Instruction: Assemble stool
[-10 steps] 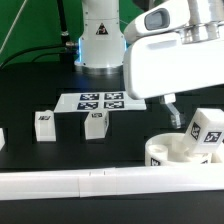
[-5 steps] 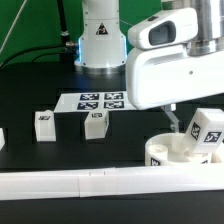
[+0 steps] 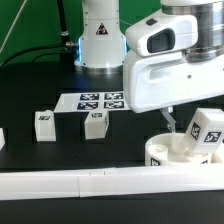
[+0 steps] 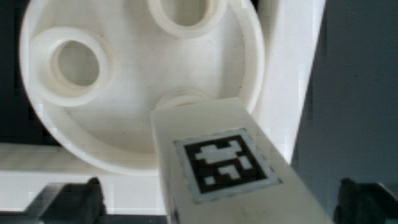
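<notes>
Where the table (image 3: 25,95) comes closest, a long rail (image 3: 70,183) of smooth white plastic lies across the exterior view, square-edged. Just behind it, at the exterior view's right, sits the seat (image 3: 165,154), a thick round white disc with circular recesses. A blocky tagged leg (image 3: 207,130) rises tilted from its top. The gripper (image 3: 170,122) hangs over that leg, its dark fingertips (image 4: 71,200) spread wide and holding nothing. Farther back on the matte black table stand one loose leg (image 3: 43,124) and a second loose leg (image 3: 96,124), small white blocks with black-and-white tags. Beyond them lies the flat marker board (image 3: 100,101), then the arm's glossy white base (image 3: 100,40).
</notes>
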Motion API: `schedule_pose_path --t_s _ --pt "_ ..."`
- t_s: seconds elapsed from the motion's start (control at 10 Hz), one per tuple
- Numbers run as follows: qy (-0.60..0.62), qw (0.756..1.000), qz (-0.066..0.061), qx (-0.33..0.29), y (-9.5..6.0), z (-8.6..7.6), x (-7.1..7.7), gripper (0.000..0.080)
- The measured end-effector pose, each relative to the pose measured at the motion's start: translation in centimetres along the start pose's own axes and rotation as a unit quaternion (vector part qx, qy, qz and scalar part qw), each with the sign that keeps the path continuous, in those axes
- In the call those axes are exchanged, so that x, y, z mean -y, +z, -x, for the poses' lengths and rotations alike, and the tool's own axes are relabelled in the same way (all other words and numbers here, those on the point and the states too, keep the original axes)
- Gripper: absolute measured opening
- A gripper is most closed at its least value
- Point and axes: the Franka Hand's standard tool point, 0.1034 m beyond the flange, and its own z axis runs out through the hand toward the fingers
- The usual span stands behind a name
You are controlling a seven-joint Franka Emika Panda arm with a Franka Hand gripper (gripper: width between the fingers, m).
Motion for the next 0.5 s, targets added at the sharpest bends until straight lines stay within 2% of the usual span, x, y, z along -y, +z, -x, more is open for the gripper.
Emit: schedule_pose_path --t_s 0.2,0.5 --pt "0.004 1.0 0.001 0.002 -0.18 -0.49 0.42 0.0649" --pt "0.011 1.0 0.0 -0.001 0.26 -0.28 0.27 0.0649"
